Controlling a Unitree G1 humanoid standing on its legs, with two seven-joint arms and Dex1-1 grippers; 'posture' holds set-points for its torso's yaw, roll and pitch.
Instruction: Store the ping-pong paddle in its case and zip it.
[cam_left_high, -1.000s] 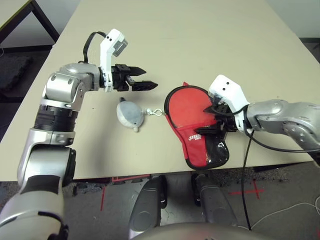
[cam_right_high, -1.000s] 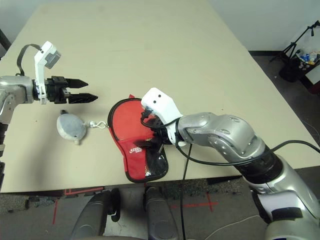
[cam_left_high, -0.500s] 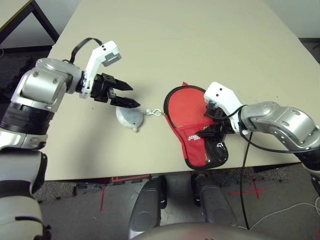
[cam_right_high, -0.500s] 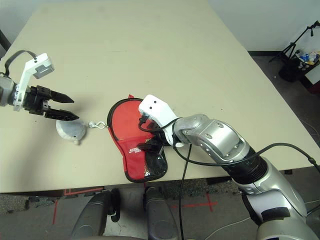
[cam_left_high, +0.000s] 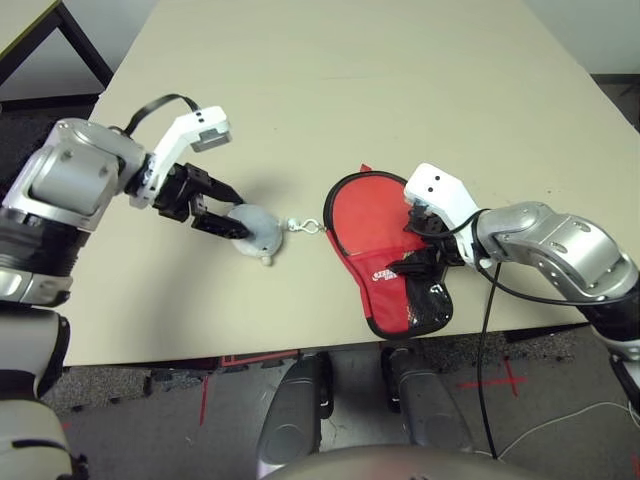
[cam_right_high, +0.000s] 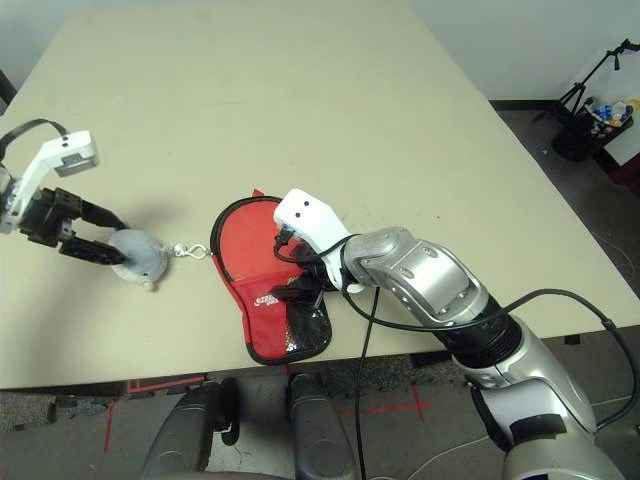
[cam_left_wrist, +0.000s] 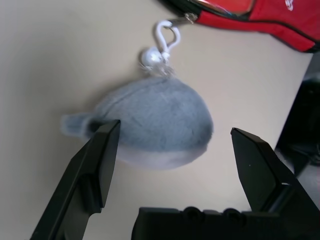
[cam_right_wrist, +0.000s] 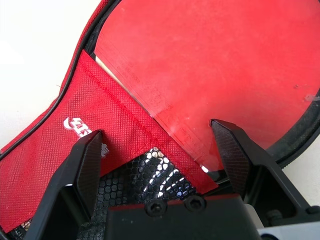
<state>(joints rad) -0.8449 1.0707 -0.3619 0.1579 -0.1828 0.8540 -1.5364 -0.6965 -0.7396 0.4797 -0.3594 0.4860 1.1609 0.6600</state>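
One ping-pong paddle (cam_left_high: 372, 218) lies inside one case (cam_left_high: 415, 305), flap not yet zipped, near the table's (cam_left_high: 400, 90) front edge. From the head, the left gripper (cam_left_high: 222, 212) has dropped beside the single grey plush tag (cam_left_high: 257, 232), so zipping looks next. Left wrist: jaws wide, straddling it. Right wrist: right gripper (cam_right_wrist: 160, 150) wide, empty, over the case.

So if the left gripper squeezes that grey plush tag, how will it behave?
The plush tag looks soft, so it will probably squash between the open fingers. Its clip links to the case, so pulling may tug the case.
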